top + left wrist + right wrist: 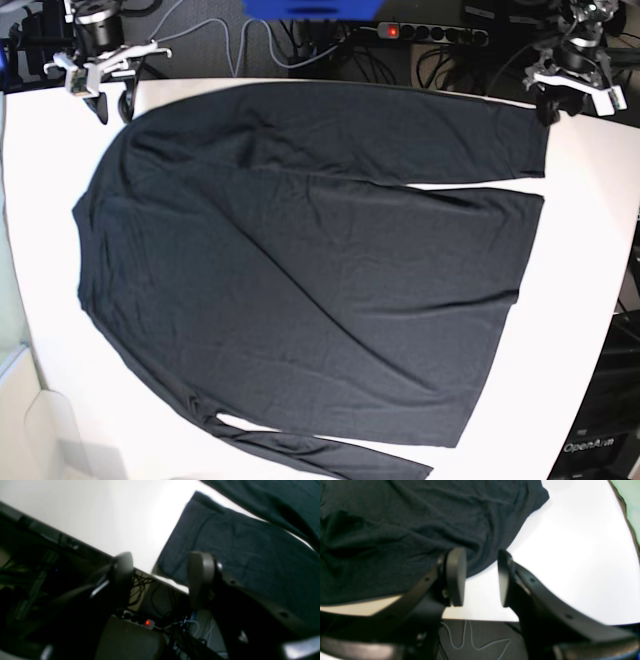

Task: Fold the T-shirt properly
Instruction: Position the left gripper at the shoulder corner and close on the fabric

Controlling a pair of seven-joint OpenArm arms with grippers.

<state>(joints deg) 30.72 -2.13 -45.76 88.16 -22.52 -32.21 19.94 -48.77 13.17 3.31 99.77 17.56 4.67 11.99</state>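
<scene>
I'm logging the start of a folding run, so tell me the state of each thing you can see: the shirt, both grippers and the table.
T-shirt: spread flat on the table, unfolded, slightly wrinkled, not held.
Left gripper: open, empty, at the table edge beside the shirt's corner.
Right gripper: open, empty, at the table edge by the shirt's edge.
Table: white, carrying the shirt.
Power strip: its red light glows.

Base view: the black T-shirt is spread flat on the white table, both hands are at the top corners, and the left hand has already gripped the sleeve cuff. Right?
Not quite. The left hand grips nothing: in the left wrist view its fingers stand apart with no cloth between them. The rest holds: the T-shirt lies spread on the white table, with the right hand at the other top corner.
</scene>
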